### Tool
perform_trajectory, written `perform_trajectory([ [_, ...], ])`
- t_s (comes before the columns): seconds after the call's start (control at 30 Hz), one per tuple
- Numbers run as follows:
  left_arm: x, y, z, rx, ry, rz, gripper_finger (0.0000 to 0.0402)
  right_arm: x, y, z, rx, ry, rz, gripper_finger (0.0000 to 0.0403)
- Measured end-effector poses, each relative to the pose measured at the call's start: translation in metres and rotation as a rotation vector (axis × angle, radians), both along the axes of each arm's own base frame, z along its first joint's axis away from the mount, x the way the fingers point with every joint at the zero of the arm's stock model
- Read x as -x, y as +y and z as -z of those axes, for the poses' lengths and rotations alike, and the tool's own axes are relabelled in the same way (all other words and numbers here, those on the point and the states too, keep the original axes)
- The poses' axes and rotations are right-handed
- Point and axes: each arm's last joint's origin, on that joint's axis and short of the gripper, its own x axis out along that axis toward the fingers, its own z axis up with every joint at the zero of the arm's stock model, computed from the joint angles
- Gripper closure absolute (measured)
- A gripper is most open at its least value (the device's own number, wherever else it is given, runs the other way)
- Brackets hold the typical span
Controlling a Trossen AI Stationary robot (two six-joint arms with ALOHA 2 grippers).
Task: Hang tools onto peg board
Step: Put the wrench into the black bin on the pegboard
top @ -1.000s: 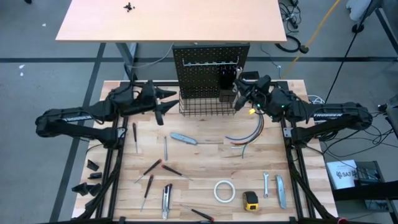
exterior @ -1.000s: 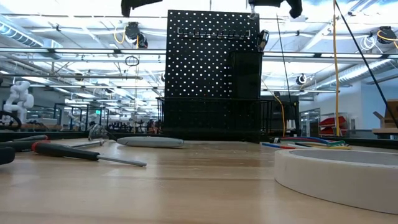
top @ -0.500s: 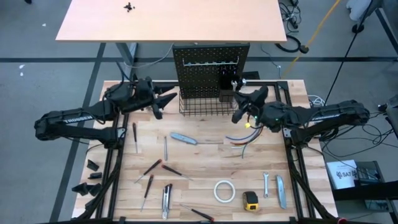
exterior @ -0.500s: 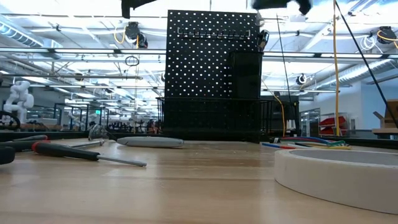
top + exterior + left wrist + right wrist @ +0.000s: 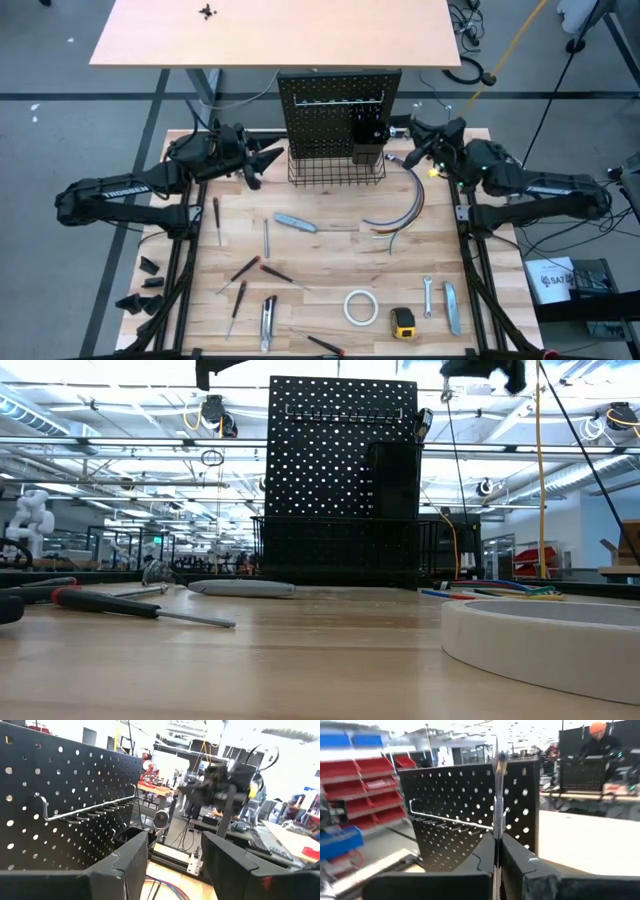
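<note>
The peg board [image 5: 335, 110] stands upright at the table's far middle, with a wire basket [image 5: 335, 172] and a small bin [image 5: 367, 142] on its front. My right gripper [image 5: 496, 844] hovers level just right of the board [image 5: 470, 805], shut on a thin silver tool [image 5: 496, 785] seen edge-on. My left gripper [image 5: 175, 870] hovers level at the board's left side [image 5: 60, 805], open with nothing between its fingers. Other tools lie flat on the table: a grey utility knife [image 5: 295, 222], screwdrivers [image 5: 245, 268], a white tape roll [image 5: 360, 307], a yellow tape measure [image 5: 402, 321]. My right gripper pinches the silver tool's lower part [image 5: 495, 832] between its two shut fingers. The fingers lie level and point toward the peg board from the table's right side. The tool stands upright above the fingers, edge-on to the camera and lifted clear of the table.
A bundle of curved coloured wires [image 5: 400, 210] lies in front of the board's right side. A wrench [image 5: 428, 296] and a second knife [image 5: 452, 305] lie near the right front. A row of hooks [image 5: 450, 822] sticks out from the board. A peach tabletop [image 5: 275, 30] stands behind.
My right gripper has gone from in front of the board's right part toward the table's right and far edges, still shut on the silver tool. My left gripper has stayed in place and rolled a little.
</note>
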Motion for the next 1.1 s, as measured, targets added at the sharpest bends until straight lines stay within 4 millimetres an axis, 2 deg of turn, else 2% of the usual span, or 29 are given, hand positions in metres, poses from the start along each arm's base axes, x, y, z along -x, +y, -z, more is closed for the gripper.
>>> perform_trajectory([
  [0.1, -0.001, 0.001, -0.001, 0.011, -0.014, -0.016, 0.0214, -0.002, -0.011, 0.017, -0.014, -0.064, -0.023, 0.0397],
  [0.2, -0.002, 0.001, 0.001, 0.039, -0.015, -0.017, 0.0214, 0.0, -0.013, 0.014, 0.054, -0.146, -0.089, 0.0397],
  [0.3, -0.003, 0.001, 0.001, 0.061, -0.025, -0.014, 0.0214, 0.004, -0.012, 0.014, 0.069, -0.113, -0.071, 0.0397],
  [0.47, -0.004, -0.002, 0.0, 0.06, -0.031, 0.001, 0.0214, 0.009, -0.014, 0.025, -0.005, -0.023, 0.074, 0.0397],
  [0.63, -0.003, -0.002, 0.0, 0.058, -0.036, 0.001, 0.0214, -0.003, -0.018, 0.036, -0.043, 0.019, 0.09, 0.0397],
  [0.77, -0.003, -0.002, -0.001, 0.051, -0.034, 0.001, 0.0214, -0.018, -0.021, 0.038, -0.047, -0.031, 0.068, 0.0397],
  [0.97, -0.003, -0.002, 0.0, 0.029, -0.025, -0.002, 0.0214, -0.038, -0.023, 0.036, -0.029, -0.159, -0.065, 0.0397],
  [1.1, -0.003, -0.001, 0.0, 0.025, -0.023, -0.005, 0.0214, -0.04, -0.024, 0.037, -0.009, -0.14, -0.058, 0.0397],
])
